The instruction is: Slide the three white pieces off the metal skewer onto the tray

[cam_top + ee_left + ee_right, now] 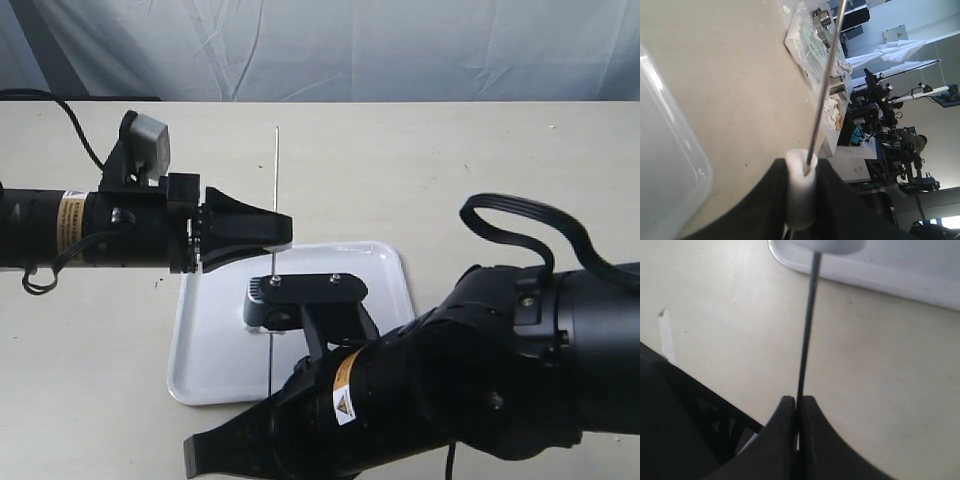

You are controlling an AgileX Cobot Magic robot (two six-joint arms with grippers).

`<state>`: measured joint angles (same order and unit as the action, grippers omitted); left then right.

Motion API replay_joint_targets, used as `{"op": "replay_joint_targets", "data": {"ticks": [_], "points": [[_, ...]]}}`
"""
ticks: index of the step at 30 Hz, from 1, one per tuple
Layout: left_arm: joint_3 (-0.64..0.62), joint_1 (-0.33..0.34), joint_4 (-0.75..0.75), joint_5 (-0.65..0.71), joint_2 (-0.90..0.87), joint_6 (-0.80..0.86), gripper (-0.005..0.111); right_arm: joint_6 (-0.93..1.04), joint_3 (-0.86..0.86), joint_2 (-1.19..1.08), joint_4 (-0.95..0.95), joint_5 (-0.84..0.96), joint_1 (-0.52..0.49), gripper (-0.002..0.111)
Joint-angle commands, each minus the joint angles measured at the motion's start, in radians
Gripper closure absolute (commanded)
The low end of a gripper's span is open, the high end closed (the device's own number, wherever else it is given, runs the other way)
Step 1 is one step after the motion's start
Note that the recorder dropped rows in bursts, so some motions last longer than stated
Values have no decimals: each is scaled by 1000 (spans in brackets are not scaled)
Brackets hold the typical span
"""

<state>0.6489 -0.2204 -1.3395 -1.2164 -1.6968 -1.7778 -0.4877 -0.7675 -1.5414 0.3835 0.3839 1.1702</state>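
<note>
Now: right gripper (797, 401) pinched tight on metal skewer (807, 325); left gripper (801, 169) clamped around one white piece (800, 200), roughly over tray (670, 165) rim. Other pieces not clearly seen. Risk: piece slides off the tip past the rim, drops on counter (730, 75); squeezed soft, it may tear.

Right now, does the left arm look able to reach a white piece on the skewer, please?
Likely yes: the left tool is closed on a white piece threaded on the metal skewer, nothing between, and the right tool pinches the skewer's other end.
</note>
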Motion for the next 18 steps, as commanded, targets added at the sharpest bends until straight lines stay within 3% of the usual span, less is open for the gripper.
{"op": "replay_joint_targets", "data": {"ticks": [1,6,18], "points": [[50,1,149,-5,5,5,89,21,29,-9,16,101,45,109],[77,3,121,28,5,3,89,19,34,-9,16,92,77,109],[121,84,48,28,5,-27,89,19,34,-9,18,72,77,109]]}}
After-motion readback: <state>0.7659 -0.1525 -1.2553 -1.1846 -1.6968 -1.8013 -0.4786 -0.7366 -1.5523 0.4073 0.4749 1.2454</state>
